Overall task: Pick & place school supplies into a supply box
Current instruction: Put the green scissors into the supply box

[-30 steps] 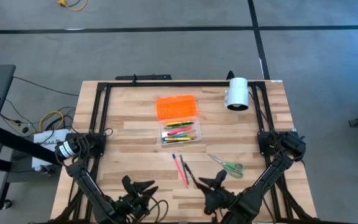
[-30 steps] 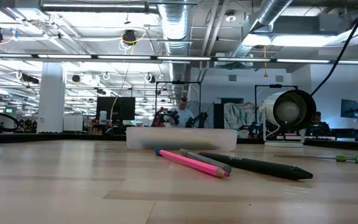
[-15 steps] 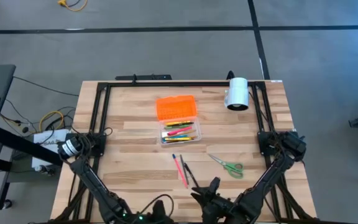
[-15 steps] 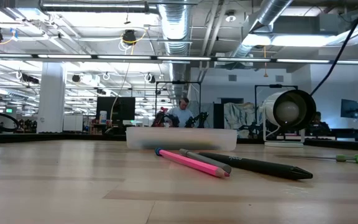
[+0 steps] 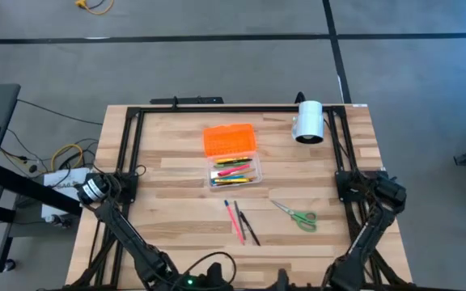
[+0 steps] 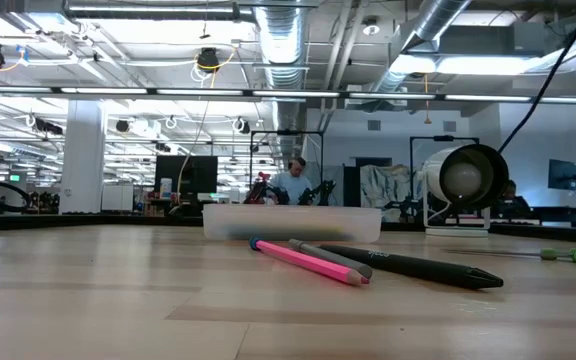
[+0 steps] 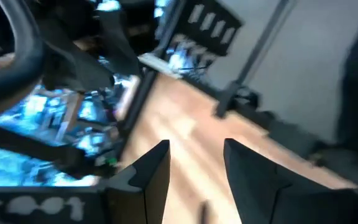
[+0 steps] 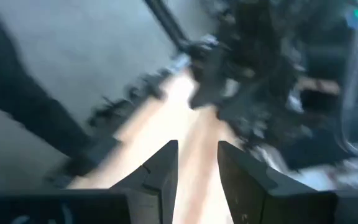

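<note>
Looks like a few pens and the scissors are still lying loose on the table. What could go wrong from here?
The pink pen and the black pen lie close together, so a grab at one might nudge the other away. The scissors lie flat, perhaps hard to pinch. The supply box already looks full; more might not fit.

On the wooden surface (image 6: 118,300), a pink pencil (image 6: 308,262), a grey pencil (image 6: 330,257) and a black pen (image 6: 413,267) lie just in front of the clear box (image 6: 291,221). A white cylinder (image 6: 460,180) stands right of the box; in front of it, green scissors (image 6: 574,256).
</note>
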